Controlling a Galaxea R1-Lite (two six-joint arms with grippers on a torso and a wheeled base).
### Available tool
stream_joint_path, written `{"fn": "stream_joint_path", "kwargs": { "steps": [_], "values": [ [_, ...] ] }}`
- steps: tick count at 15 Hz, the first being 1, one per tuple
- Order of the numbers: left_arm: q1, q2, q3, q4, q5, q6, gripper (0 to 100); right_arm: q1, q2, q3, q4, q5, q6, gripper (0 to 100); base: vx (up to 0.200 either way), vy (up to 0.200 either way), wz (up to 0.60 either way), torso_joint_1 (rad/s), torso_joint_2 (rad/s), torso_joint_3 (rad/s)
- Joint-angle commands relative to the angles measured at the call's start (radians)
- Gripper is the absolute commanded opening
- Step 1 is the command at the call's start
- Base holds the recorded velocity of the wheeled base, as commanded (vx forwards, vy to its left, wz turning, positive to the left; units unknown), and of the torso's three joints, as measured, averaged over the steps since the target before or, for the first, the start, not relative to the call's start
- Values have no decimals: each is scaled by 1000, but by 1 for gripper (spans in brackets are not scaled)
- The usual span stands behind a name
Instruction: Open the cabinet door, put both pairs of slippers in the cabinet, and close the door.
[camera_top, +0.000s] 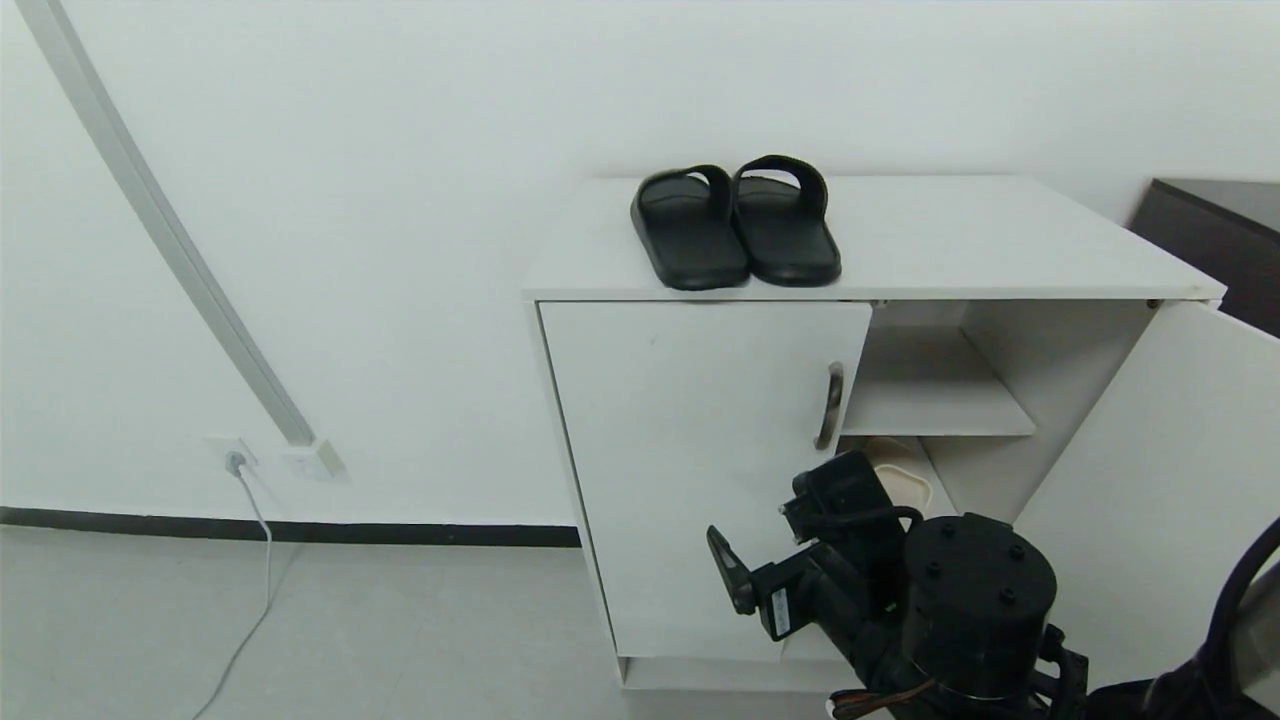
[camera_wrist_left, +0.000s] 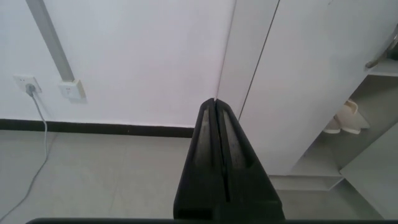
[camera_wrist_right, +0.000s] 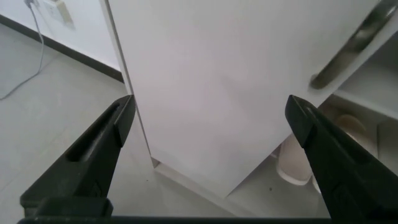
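A pair of black slippers (camera_top: 735, 225) lies on top of the white cabinet (camera_top: 980, 235). The cabinet's left door (camera_top: 700, 440) is closed, with a metal handle (camera_top: 828, 405); its right door (camera_top: 1150, 480) is swung open. Cream slippers (camera_top: 905, 478) stand inside on the lower shelf, also seen as cream slippers (camera_wrist_left: 348, 118) and cream slippers (camera_wrist_right: 295, 163). My right gripper (camera_wrist_right: 210, 109) is open, low in front of the closed left door, holding nothing; one finger (camera_top: 730, 570) shows in the head view. My left gripper (camera_wrist_left: 215, 106) is shut and empty, facing the cabinet's left front edge.
A wall socket with a plugged cable (camera_top: 235, 462) and a slanted grey conduit (camera_top: 170, 240) are on the wall to the left. Dark furniture (camera_top: 1210, 240) stands to the right of the cabinet. Grey floor (camera_top: 300, 620) lies open to the left.
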Motion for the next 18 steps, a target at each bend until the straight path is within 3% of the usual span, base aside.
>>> {"fn": "stream_joint_path", "kwargs": {
  "steps": [1,18],
  "values": [
    [0,2,0,0,0,0,0,1,0,-1,0,0,0,100,0,0,0,173,-471,-305],
    [0,2,0,0,-1,0,0,-1,-1,-10,0,-1,-2,100,0,0,0,224,-540,-321]
  ]
}}
